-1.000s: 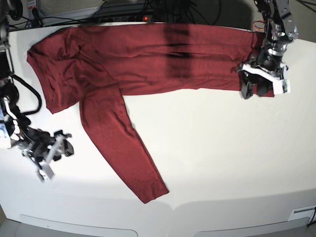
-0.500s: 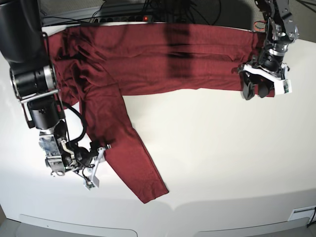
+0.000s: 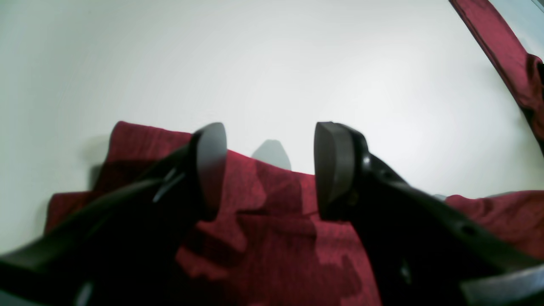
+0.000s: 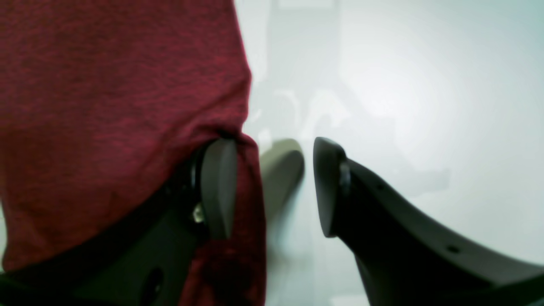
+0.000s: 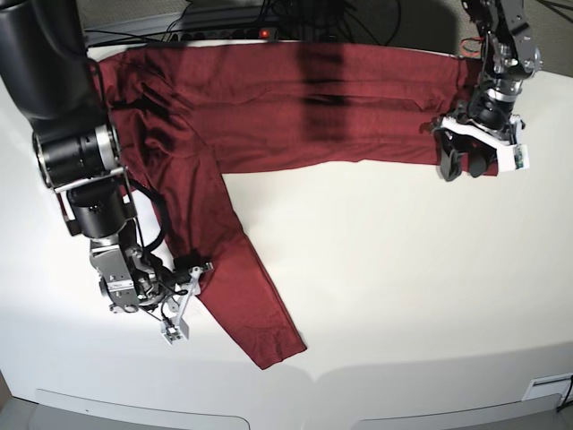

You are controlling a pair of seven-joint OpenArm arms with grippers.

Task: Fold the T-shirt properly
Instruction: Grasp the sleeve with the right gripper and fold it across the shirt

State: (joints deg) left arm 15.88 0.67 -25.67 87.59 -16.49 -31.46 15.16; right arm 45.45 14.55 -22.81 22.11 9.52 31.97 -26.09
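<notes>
Both hands were spread, with nothing pinched between their fingers. Left hand [image 5: 473, 158] stood at the far end of the T-shirt [image 5: 269, 107], over the corner of the cloth on the base view's right; in the left wrist view its two dark fingers [image 3: 210, 165] were parted above wrinkled maroon fabric, with white surface [image 3: 255, 63] visible in the gap beyond the cloth edge. Right hand [image 5: 186, 300] sat low on the base view's left, at the edge of the long sleeve [image 5: 233, 269] that ran diagonally toward the near edge of the surface. In the right wrist view, one finger [image 4: 219, 187] was against the sleeve's edge, where the fabric bunched around its tip, while the other finger [image 4: 327, 182] stood over bare surface. Whether that first finger lay under or on top of the cloth could not be determined. The T-shirt lay spread flat along the far side of the white surface [image 5: 403, 287], body stretched from left to right, with its collar end bunched behind the right arm.
</notes>
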